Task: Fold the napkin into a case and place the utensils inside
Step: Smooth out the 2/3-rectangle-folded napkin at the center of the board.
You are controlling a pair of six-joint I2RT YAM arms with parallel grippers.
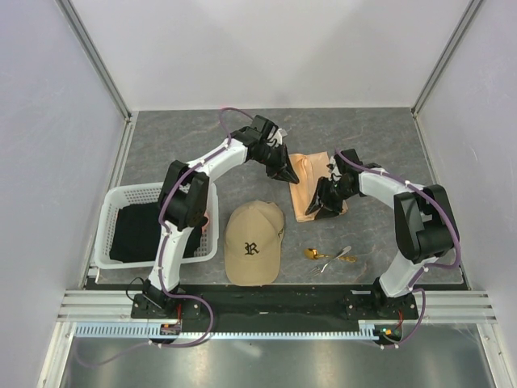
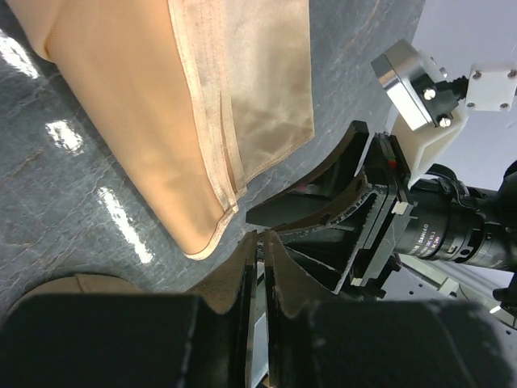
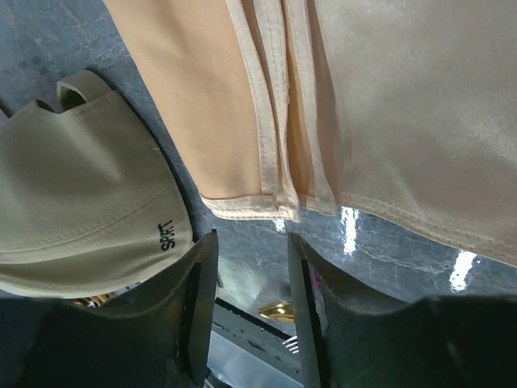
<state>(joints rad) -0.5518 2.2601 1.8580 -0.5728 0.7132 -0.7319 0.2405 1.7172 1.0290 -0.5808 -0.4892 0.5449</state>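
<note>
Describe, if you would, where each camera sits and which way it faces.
Top external: above and behind, looking down on the table; left arm and right arm show whole, bases nearest.
Left wrist: on the left arm, looking past the shut left gripper at the napkin; the right arm shows beyond.
Right wrist: on the right arm, looking past the open right gripper at napkin and cap.
Shared: all three show the folded napkin.

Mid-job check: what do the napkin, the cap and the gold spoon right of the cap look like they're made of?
Napkin: thin peach cloth with a slight satin sheen and stitched hems along the edges.
Cap: matte tan fabric, with a fine ribbed weave visible up close.
Spoon: probably metal with a shiny gold finish, though it is too small to be sure.
</note>
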